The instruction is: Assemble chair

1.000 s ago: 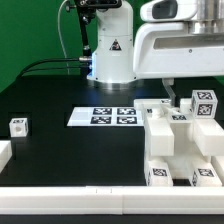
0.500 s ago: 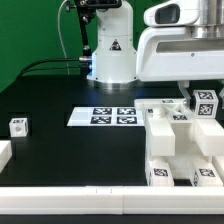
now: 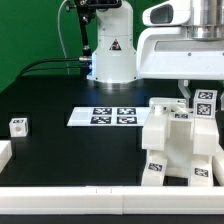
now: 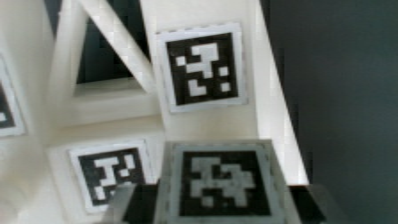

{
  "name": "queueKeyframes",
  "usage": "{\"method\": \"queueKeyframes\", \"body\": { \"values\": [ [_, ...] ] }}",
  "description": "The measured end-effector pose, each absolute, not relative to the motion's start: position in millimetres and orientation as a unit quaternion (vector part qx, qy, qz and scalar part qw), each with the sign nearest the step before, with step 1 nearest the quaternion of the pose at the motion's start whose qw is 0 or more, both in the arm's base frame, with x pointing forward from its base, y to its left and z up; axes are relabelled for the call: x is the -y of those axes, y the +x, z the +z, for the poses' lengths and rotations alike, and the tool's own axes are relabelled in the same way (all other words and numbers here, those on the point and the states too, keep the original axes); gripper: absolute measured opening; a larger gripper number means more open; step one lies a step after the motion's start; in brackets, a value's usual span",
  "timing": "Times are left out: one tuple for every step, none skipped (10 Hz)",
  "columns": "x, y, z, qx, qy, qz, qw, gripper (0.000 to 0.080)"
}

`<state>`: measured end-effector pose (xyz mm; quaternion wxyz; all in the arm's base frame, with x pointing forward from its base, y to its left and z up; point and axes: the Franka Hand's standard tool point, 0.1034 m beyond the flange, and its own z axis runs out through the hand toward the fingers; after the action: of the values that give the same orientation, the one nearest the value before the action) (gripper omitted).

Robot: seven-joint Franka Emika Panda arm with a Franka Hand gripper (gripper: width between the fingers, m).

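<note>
Evidently, the chair is partly built. Several slabs and blocks are joined into one standing body, which is set at about four o'clock in the exterior view and leans a little. Its upper tagged part is held under the gripper. In the wrist view a tagged face is flanked on both sides by dark parts of the gripper, so the claw is judged to be pinching the chair there.

Work is left. A small tagged block lies loose at nine o'clock, well apart from the chair. A white piece is cut off by the frame at eight o'clock. Only the block is presumably yet to be fitted; pegs cannot be made out.

The marker board lies near the chair, toward ten o'clock from it. Behind it, at twelve o'clock, stands the robot base. Open room is offered on the dark table between board and block. Little margin is left toward the white rim at six o'clock, or toward three o'clock, where the chair is close to the rim's right side.
</note>
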<state>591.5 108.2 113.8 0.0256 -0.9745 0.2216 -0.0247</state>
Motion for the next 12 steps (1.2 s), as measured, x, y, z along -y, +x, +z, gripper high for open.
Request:
{"method": "queueKeyframes", "body": {
  "values": [
    [-108.6,591.6,113.6,-0.261,-0.965,-0.024,0.027,0.0266],
    [-108.5,591.7,113.5,-0.282,-0.959,-0.023,0.027,0.0266],
    [-107.5,593.0,113.7,-0.312,-0.949,-0.025,0.033,0.0266],
    [-106.5,594.3,113.9,-0.324,-0.945,-0.031,0.038,0.0266],
    [-106.8,594.5,114.0,-0.319,-0.946,-0.031,0.038,0.0267],
    [-106.8,594.4,113.7,-0.319,-0.946,-0.031,0.038,0.0267],
    [-106.7,594.3,113.6,-0.314,-0.948,-0.031,0.037,0.0449],
    [-106.6,594.7,113.9,-0.29,-0.956,-0.032,0.036,0.0574],
    [-106.4,595.3,115.5,-0.272,-0.961,-0.033,0.036,0.0574],
    [-107.2,595.4,118.6,-0.221,-0.974,-0.034,0.03,0.0633],
    [-110.7,594.8,119.8,-0.136,-0.99,-0.039,0.019,0.0646],
    [-113.9,594.3,121.5,-0.075,-0.996,-0.043,0.013,0.0646]
  ]
}}
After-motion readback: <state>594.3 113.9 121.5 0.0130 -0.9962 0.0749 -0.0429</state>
